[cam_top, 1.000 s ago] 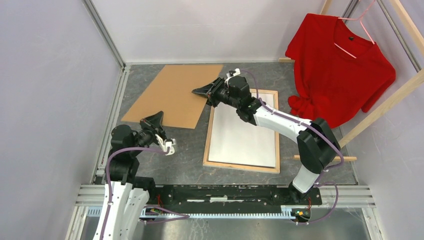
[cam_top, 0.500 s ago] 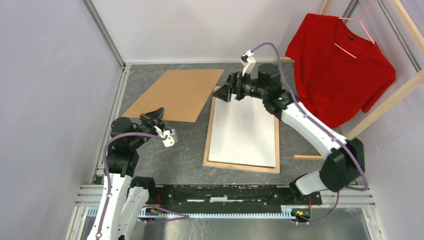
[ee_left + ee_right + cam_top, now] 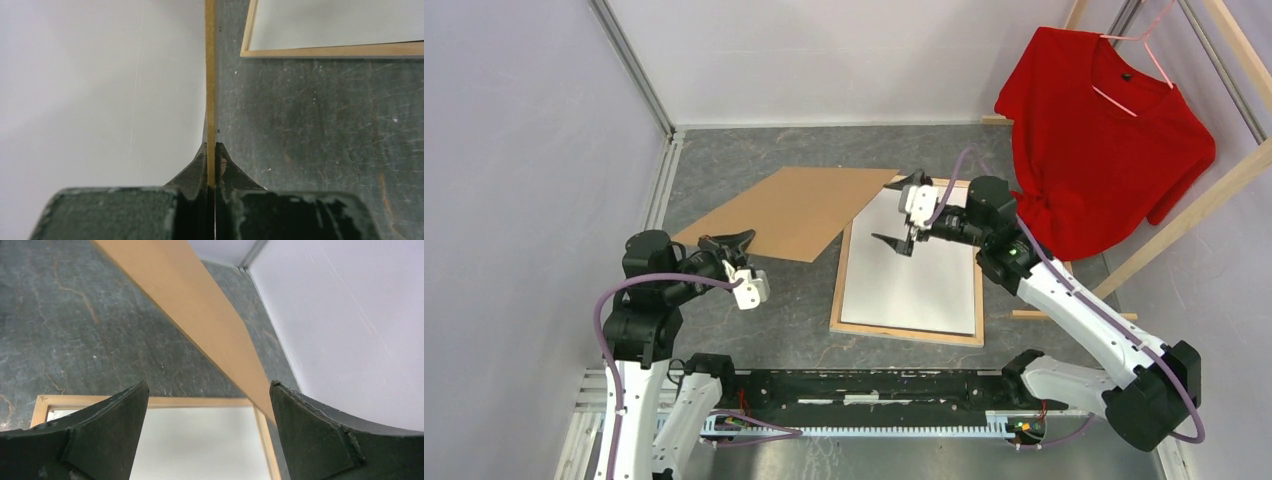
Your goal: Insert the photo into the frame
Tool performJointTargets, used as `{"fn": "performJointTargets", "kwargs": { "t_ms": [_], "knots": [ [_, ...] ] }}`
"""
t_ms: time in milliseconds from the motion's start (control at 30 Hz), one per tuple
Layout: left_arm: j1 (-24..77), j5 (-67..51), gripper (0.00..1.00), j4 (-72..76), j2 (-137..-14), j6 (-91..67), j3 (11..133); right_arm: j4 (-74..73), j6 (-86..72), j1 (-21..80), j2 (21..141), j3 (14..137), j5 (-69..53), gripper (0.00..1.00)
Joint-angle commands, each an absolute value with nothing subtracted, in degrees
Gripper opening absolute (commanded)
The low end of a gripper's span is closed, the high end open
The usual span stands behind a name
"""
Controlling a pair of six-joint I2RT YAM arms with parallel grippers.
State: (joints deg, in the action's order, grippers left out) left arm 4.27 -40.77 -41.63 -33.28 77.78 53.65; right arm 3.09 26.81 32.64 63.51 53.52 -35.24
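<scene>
Top view: left gripper (image 3: 732,240) pinches the near edge of the brown hardboard sheet (image 3: 794,210), which is held up above the far-left part of the table (image 3: 794,290). The sheet's far-right corner overlaps the far-left corner of the frame (image 3: 906,333). The frame lies wood side up, mid-table, with the photo (image 3: 914,285) inside it, white reverse up. Right gripper (image 3: 894,243) hovers over the frame's far end, fingers spread, holding nothing.

Left wrist: fingers (image 3: 200,160) are pressed together on the sheet's thin edge (image 3: 210,75). A frame corner (image 3: 325,50) is ahead.

Right wrist: fingers (image 3: 120,410) are wide apart. The sheet (image 3: 200,305) crosses ahead, not between them. Frame rail (image 3: 150,401) and photo (image 3: 195,440) are below.

Risk: the sheet is held only at one edge, so it could sag, pivot or slip out. Its free corner could then scrape the photo out of its seat or nudge the frame. The right fingers could also catch on the frame rail if the gripper lowers.
</scene>
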Motion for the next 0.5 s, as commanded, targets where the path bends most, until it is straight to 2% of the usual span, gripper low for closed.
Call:
{"fn": "performJointTargets", "kwargs": {
  "t_ms": [0, 133, 267, 467],
  "knots": [
    [4.2, -45.5, 0.02, -41.5, -32.7, 81.2, 57.3, 6.3, 41.4, 38.4, 63.4, 53.2, -38.6, 0.98],
    [4.2, -46.0, 0.02, -43.5, -32.5, 83.0, 57.7, 4.2, 45.1, 41.7, 65.6, 55.1, -35.2, 0.97],
    [4.2, -46.2, 0.02, -44.0, -32.2, 83.9, 57.5, 3.7, 47.0, 44.1, 68.3, 57.2, -32.5, 0.91],
    [4.3, -46.4, 0.02, -44.0, -31.9, 84.2, 57.3, 3.5, 47.9, 45.3, 72.4, 60.0, -30.2, 0.75]
  ]
}}
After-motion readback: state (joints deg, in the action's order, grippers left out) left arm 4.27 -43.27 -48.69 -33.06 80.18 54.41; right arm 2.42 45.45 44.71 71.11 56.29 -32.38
